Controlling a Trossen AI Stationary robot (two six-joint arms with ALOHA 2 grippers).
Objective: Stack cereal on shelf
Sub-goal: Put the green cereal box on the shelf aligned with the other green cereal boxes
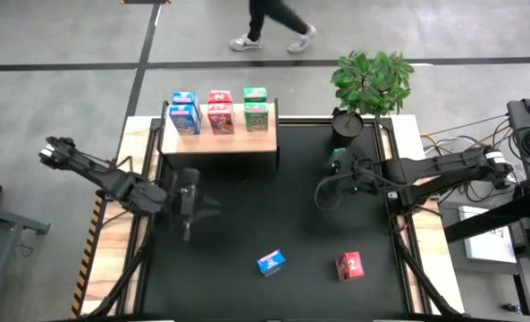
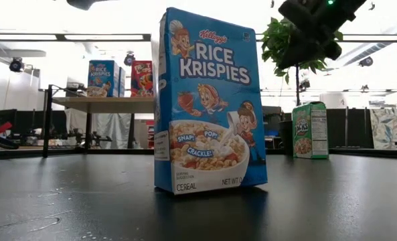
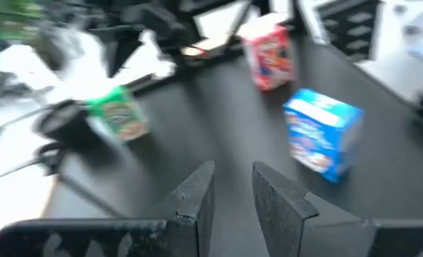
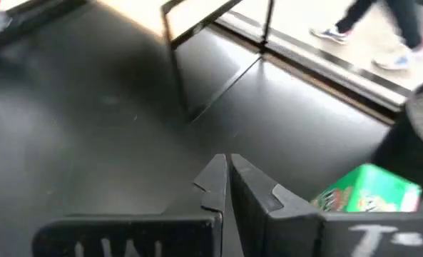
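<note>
The pale wooden shelf (image 1: 220,141) stands at the table's far side. Blue (image 1: 184,113), red (image 1: 220,112) and green (image 1: 256,109) cereal boxes stand on its top. On the black mat, a blue box (image 1: 271,262) and a red box (image 1: 349,265) stand near the front edge, and a green box (image 1: 336,160) stands far right by the plant pot. My left gripper (image 1: 189,202) hovers over the mat's left part, its fingers (image 3: 232,193) a little apart and empty. My right gripper (image 1: 323,192) hovers just near of the green box (image 4: 368,189), shut and empty.
A potted plant (image 1: 370,85) stands at the far right corner, close to the green box. The shelf's metal legs (image 4: 179,64) stand on the mat. A person's legs (image 1: 273,27) show on the floor beyond the table. Bare mat lies between the two arms.
</note>
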